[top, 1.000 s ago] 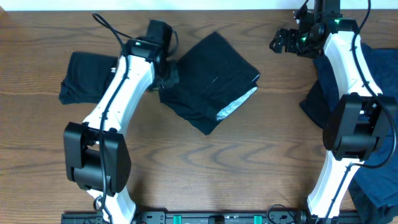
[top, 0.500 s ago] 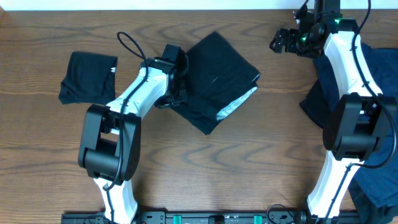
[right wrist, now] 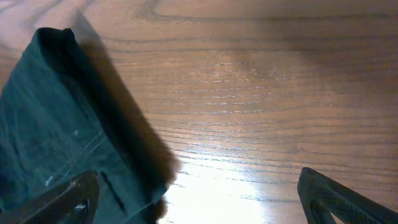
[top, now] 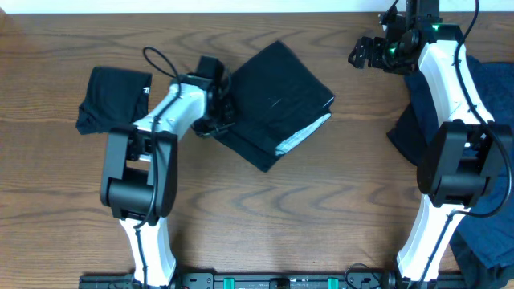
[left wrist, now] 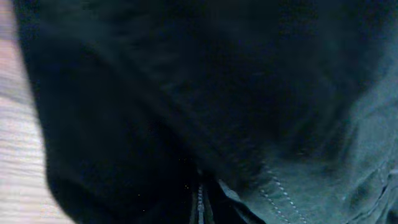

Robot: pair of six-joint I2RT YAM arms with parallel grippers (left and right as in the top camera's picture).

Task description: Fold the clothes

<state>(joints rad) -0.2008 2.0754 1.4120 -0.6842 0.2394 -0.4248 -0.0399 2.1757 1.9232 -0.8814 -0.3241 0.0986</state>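
A black folded garment (top: 277,92) lies at the table's middle back, white lining showing at its right edge. My left gripper (top: 222,108) is at its left edge. The left wrist view is filled by this dark cloth (left wrist: 249,93), and the fingers (left wrist: 200,208) look pressed together on it. A second black garment (top: 112,98) lies folded flat at the far left. My right gripper (top: 360,54) is open and empty above bare wood at the back right. In the right wrist view its fingers (right wrist: 199,202) are spread wide, with a corner of the dark garment (right wrist: 56,124) at the left.
Dark navy garments lie under the right arm at the right edge (top: 490,92) and at the front right corner (top: 490,241). The wooden table (top: 265,217) shows bare wood across the front middle. The left arm's cable (top: 157,56) loops above its wrist.
My left arm moved down at the middle garment's left edge. The white lining strip looks about as wide as before. The right arm has not moved.
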